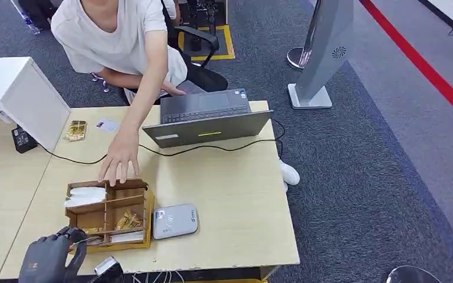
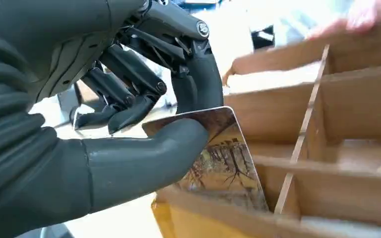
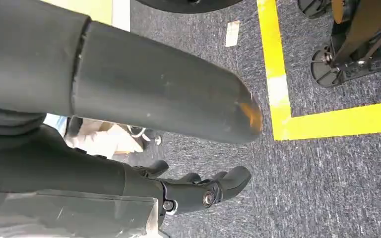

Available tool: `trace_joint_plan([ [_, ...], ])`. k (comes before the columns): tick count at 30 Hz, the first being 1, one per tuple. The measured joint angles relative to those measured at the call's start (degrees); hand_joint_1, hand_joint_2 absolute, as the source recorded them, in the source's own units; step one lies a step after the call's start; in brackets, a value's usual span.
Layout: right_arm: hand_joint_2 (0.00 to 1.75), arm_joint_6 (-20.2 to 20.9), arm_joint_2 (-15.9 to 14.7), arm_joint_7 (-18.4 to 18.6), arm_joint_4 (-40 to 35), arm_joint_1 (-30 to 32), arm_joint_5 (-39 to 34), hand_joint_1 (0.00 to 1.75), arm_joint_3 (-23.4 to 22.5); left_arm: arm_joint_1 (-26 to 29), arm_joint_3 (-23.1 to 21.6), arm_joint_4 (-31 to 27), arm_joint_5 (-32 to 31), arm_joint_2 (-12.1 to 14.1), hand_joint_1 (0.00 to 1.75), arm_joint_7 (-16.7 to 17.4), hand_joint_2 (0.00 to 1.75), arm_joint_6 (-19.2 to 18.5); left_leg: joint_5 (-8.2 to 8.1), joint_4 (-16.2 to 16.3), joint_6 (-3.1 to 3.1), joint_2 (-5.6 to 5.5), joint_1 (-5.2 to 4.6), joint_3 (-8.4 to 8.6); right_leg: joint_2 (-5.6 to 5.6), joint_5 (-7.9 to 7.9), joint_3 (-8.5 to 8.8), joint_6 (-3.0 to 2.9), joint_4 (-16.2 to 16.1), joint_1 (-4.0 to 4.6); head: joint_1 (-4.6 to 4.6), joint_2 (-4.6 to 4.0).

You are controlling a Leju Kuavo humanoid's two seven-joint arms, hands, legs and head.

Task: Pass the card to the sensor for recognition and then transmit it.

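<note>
Left hand (image 2: 144,124) pinches a card (image 2: 223,163) printed with trees at the near-left corner of the wooden organizer (image 1: 109,215). Right hand (image 3: 129,99) hangs empty, fingers apart. No writing is legible.

Matt wooden organizer (image 1: 109,203), glossy printed card (image 2: 223,158), smooth grey plastic sensor (image 1: 175,221), rough grey carpet (image 1: 360,177).

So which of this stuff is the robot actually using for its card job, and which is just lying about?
In use:
- card, pinched by the left hand
- wooden organizer box it comes from

Lying about:
- grey sensor beside the box
- laptop
- black cable
- white box
- small packet
- right hand, hanging over the floor
</note>
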Motion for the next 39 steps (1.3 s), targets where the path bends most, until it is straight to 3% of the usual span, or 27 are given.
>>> trace_joint_plan([
  [14,0.00,0.0,-0.1,-0.5,0.0,0.0,0.2,0.00,0.0,-3.6,-0.2,-11.0,-8.1,1.9,1.75,-4.5,1.75,1.2,0.00,0.0,0.00,-0.01,0.01,0.03,-0.01,0.00,0.02,-0.01,0.0,0.01,0.00,0.00],
  [18,0.00,0.0,-0.1,-1.0,0.0,0.0,0.5,0.00,0.0,-7.1,-1.2,-14.2,-7.9,2.7,1.75,-5.5,1.75,0.7,0.01,0.0,0.00,-0.01,0.00,0.04,-0.01,0.01,0.02,0.00,0.0,0.00,0.00,0.00],
  [23,0.00,0.2,-0.1,-1.2,0.0,-0.1,1.3,0.00,0.0,-13.3,-2.8,-15.6,-5.9,2.4,1.75,-4.9,1.75,-2.6,0.02,0.0,0.02,-0.02,-0.01,0.09,-0.05,0.07,0.09,-0.06,0.0,0.00,-0.02,0.00],
  [31,0.00,0.2,-0.1,-1.2,0.0,-0.1,1.4,0.00,0.0,-15.5,-3.5,-15.9,-5.8,2.2,1.75,-4.8,1.75,-2.6,0.02,0.0,0.02,-0.01,0.00,0.11,-0.04,0.06,0.06,-0.06,0.0,0.00,-0.02,0.00],
  [33,0.00,0.2,-0.1,-1.4,0.0,-0.1,2.8,0.00,0.2,-18.2,-3.6,-15.7,-6.3,0.9,1.75,-2.3,1.75,-4.1,0.04,0.0,0.02,-0.10,-0.01,0.09,-0.11,0.05,-0.03,-0.05,0.0,0.00,-0.02,0.00],
  [35,0.00,0.4,-0.2,-1.7,0.0,-0.2,5.3,0.00,1.3,-25.1,-3.8,-13.2,-9.2,-2.2,1.75,1.7,1.75,-6.1,0.21,0.1,0.16,-0.46,-0.01,-0.05,-0.47,0.09,-0.02,0.03,-0.1,0.00,-0.02,0.00],
  [39,0.00,1.1,-0.3,-2.4,0.0,-1.2,8.8,0.00,4.0,-38.5,-3.8,-2.1,-15.1,-8.1,1.75,4.0,1.75,-5.1,0.44,0.1,0.16,-0.59,-0.03,-0.12,-0.55,0.31,0.06,0.13,-0.1,-0.02,0.04,0.00],
])
